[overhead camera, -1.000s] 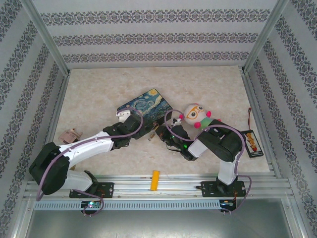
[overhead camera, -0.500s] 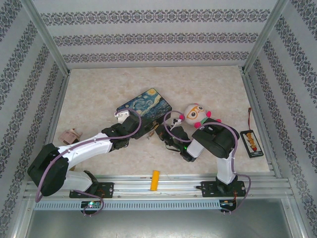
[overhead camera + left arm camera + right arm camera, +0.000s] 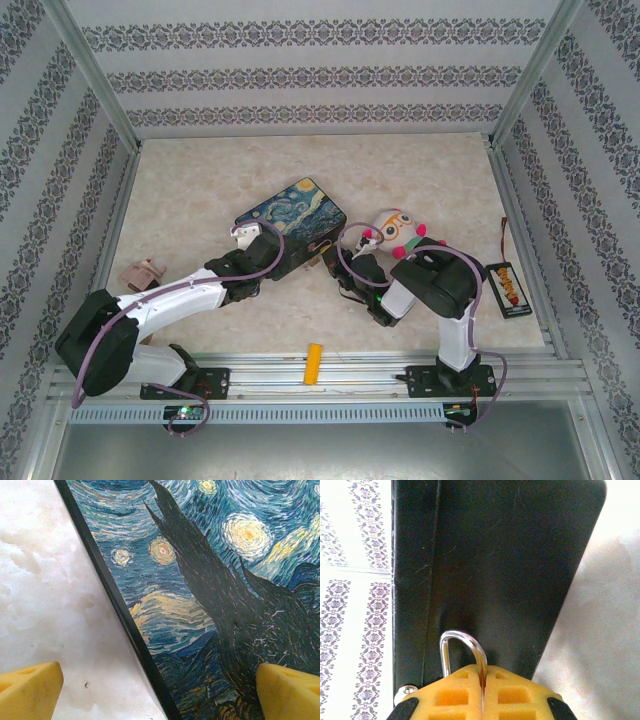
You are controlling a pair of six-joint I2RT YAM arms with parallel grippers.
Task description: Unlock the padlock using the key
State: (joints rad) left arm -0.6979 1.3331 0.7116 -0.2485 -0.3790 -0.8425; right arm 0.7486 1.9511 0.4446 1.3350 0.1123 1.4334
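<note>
padlock [image 3: 463, 647] sits pinched between right claw's [image 3: 482, 675] pressed-together fingers, its shackle up against tin's [image 3: 215, 570] dark side. left claw [image 3: 160, 692] is spread wide, straddling tin's left edge.

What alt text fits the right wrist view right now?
The yellow right gripper is shut on the padlock, whose silvery shackle arches up from between its fingers. Behind it stands the black side of the tin, with patterned wall to the left and pale marbled table to the right.
</note>
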